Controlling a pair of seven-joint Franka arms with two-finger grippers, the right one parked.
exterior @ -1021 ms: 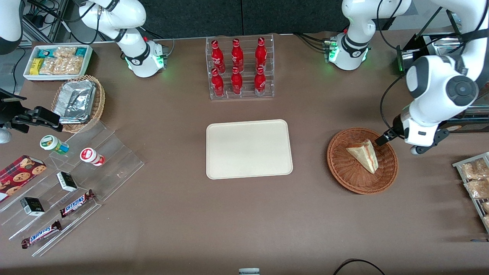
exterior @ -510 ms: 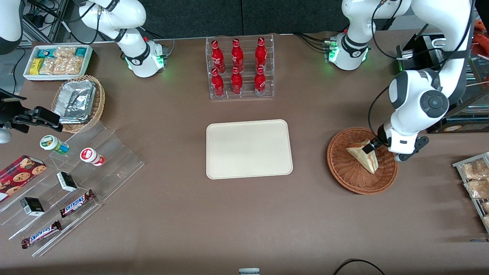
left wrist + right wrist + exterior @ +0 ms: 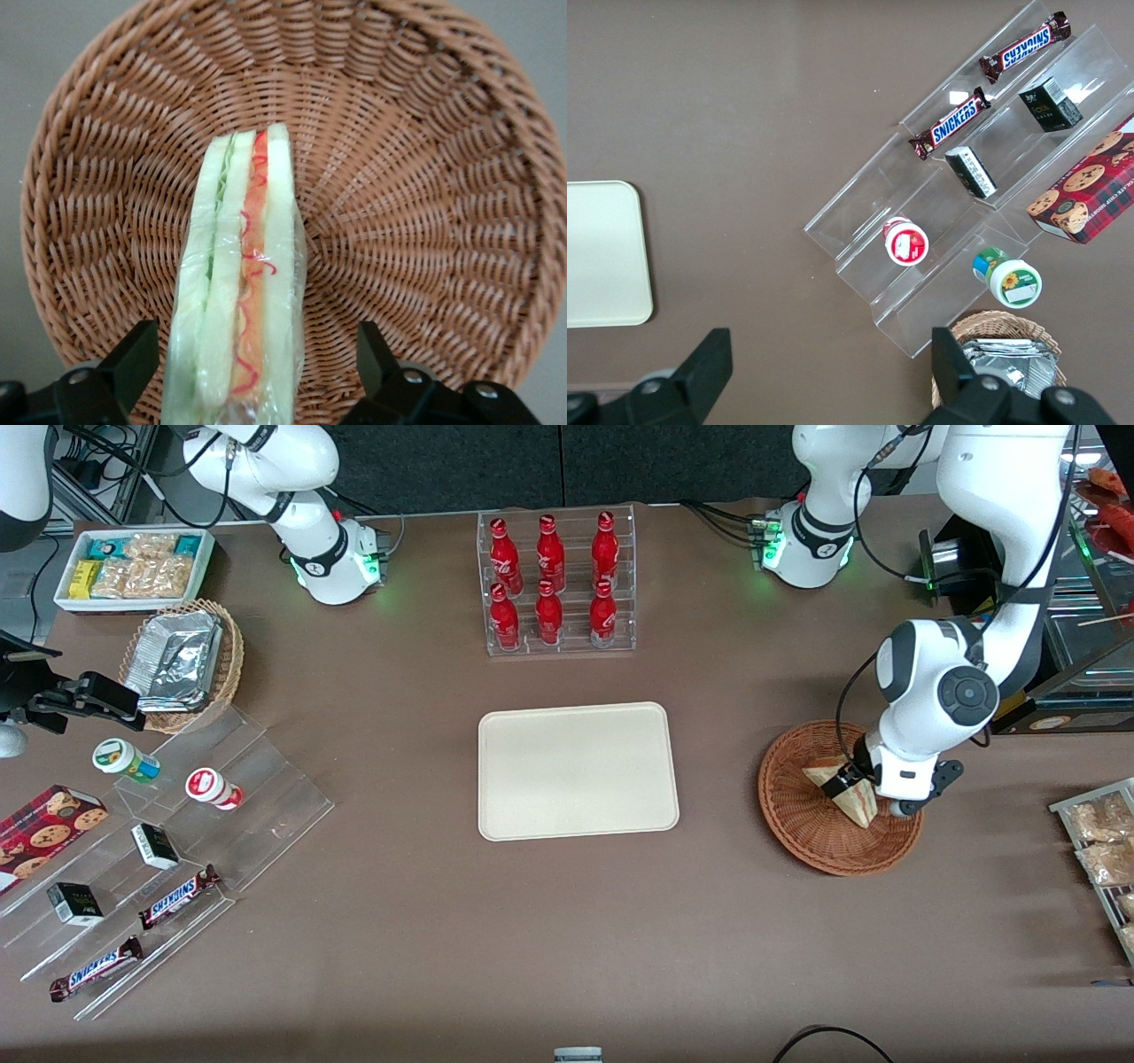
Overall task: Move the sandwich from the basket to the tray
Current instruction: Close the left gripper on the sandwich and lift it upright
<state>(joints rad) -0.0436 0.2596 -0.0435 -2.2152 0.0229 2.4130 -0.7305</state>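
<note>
The sandwich (image 3: 856,807), a plastic-wrapped cream wedge with a red-orange and green filling, stands on edge in the reddish-brown wicker basket (image 3: 797,828). My left gripper (image 3: 849,779) is above the basket and the sandwich, open, still coming down. The left wrist view shows the sandwich (image 3: 239,283) below the black fingers (image 3: 133,354) of the gripper (image 3: 252,363), over the basket weave (image 3: 416,221). The cream-beige tray (image 3: 576,771) lies flat beside the basket, toward the parked arm's end; its corner shows in the right wrist view (image 3: 602,252).
An acrylic rack of red bottles (image 3: 554,584) stands farther from the front camera than the tray. A clear stepped stand with snack bars and cups (image 3: 168,833), a tan basket of foil packets (image 3: 182,660) and a white snack bin (image 3: 133,567) lie toward the parked arm's end. A rack of packets (image 3: 1103,850) lies at the working arm's end.
My left gripper has moved from the basket's rim in over the basket and down, and its open fingers are now above the sandwich. The sandwich has not moved.
</note>
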